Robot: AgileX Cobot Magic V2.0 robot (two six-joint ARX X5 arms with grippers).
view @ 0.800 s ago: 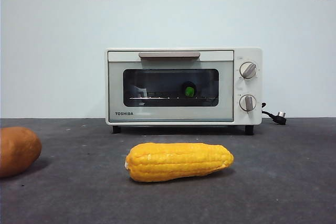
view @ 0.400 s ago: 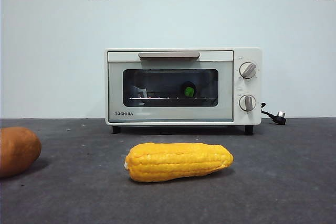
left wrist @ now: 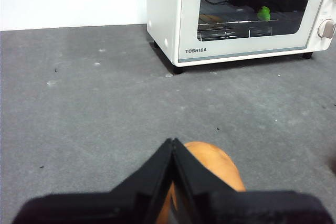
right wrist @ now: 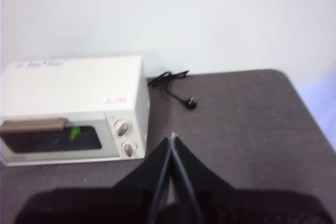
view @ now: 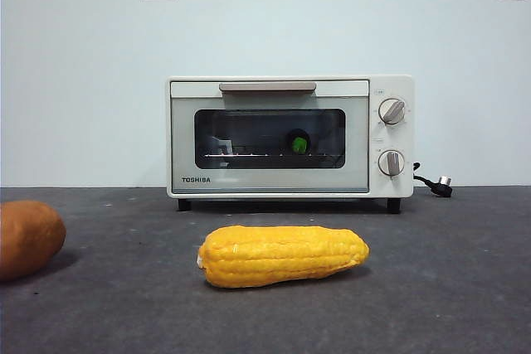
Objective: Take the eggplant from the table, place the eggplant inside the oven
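Left tool and right tool — jaws pressed together, empty.

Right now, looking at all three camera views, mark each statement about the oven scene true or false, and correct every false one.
1. The oven door is shut. True.
2. The eggplant lies on the table beside the corn. False: it is inside the oven, its green cap showing through the glass.
3. The left gripper grips the potato. False: its jaws are shut and empty, above the potato.
4. The oven's plug lies loose on the table. True.
5. The right gripper is open. False: its jaws are shut.
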